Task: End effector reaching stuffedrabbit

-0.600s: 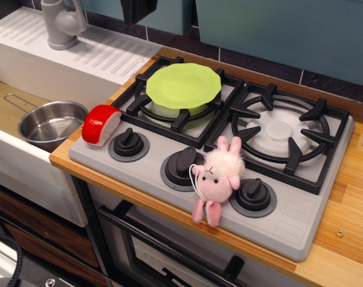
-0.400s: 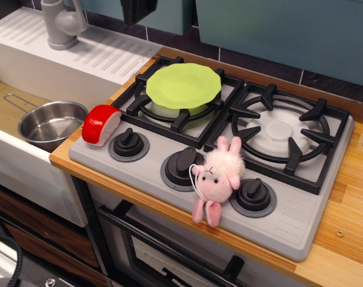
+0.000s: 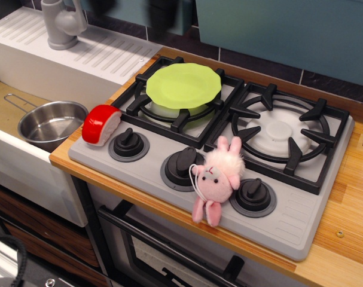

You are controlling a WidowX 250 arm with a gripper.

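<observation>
The stuffedrabbit (image 3: 220, 174) is a small pale-pink plush with two long ears and a white string loop. It lies on the front of the grey stove top (image 3: 139, 170), between the middle knob (image 3: 182, 164) and the right knob (image 3: 253, 194), with its ears at the front edge. Of the end effector (image 3: 161, 13), only a dark blurred shape shows at the top edge, far behind the rabbit and above the back of the stove. Its fingers cannot be made out.
A lime-green plate (image 3: 183, 85) sits on the left burner; the right burner (image 3: 283, 128) is bare. A red-and-white rounded toy (image 3: 100, 124) lies at the stove's left edge. A steel pot (image 3: 49, 122) sits in the sink, with a grey faucet (image 3: 61, 24) behind.
The dark shape at the top edge has shifted to the right and is blurred by motion. The rabbit and the other objects have not moved.
</observation>
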